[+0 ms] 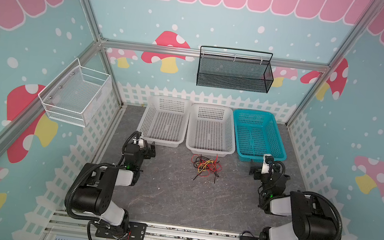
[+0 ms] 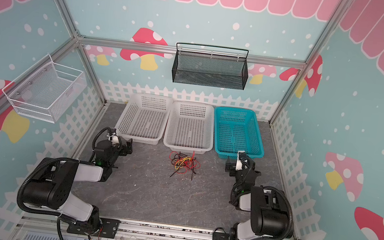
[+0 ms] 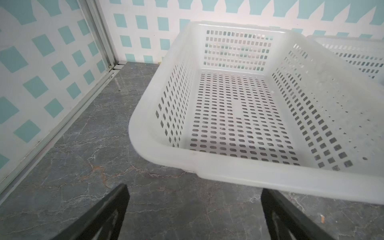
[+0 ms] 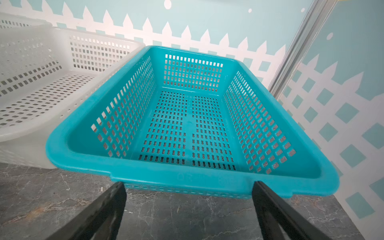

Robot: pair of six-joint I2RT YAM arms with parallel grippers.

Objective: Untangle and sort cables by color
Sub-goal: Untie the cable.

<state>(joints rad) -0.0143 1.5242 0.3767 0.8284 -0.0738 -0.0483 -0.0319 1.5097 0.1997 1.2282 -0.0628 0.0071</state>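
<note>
The cables [image 1: 205, 165] [image 2: 183, 162] lie in one tangled heap of thin red, black and yellow wires on the grey mat, just in front of the middle white basket [image 1: 209, 151]. My left gripper [image 1: 152, 150] [image 3: 193, 193] is open and empty, low over the mat by the near corner of the left white basket [image 3: 270, 178], well left of the heap. My right gripper [image 1: 252, 167] [image 4: 188, 190] is open and empty too, facing the near rim of the teal basket [image 4: 187, 174], to the right of the heap. Neither wrist view shows the cables.
Three perforated baskets stand in a row at the back: left white [image 1: 165, 142], middle white, teal [image 1: 249, 156]. All three hold nothing. A black mesh basket [image 1: 235, 73] hangs on the back wall and a white wire basket [image 1: 75, 97] on the left wall.
</note>
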